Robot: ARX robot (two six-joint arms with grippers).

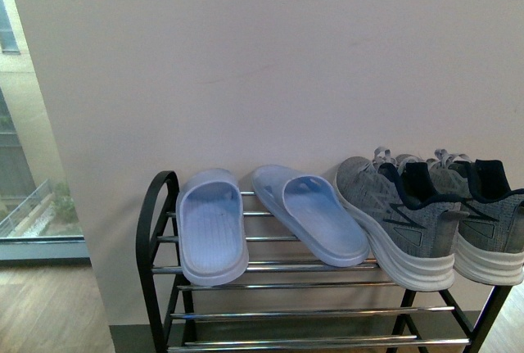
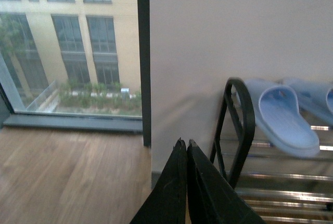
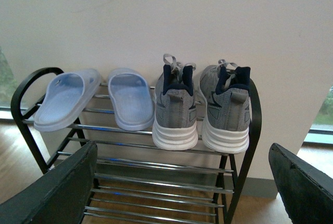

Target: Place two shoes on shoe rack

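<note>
The right end effector (image 3: 182,182) gapes wide, holding nothing; the left end effector (image 2: 186,148) is pinched closed, empty. Beyond, two grey knit sneakers with white soles (image 3: 200,107) sit side by side on the black metal shoe rack's (image 3: 252,130) top tier, beside pale blue rubber slides (image 1: 270,218).

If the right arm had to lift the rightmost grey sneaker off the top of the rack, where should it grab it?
Probably the heel collar: the rightmost sneaker sits heel-out on the rack, its navy opening upward. Come from the front and above with the open right gripper, one finger inside the collar, one behind the heel.
</note>
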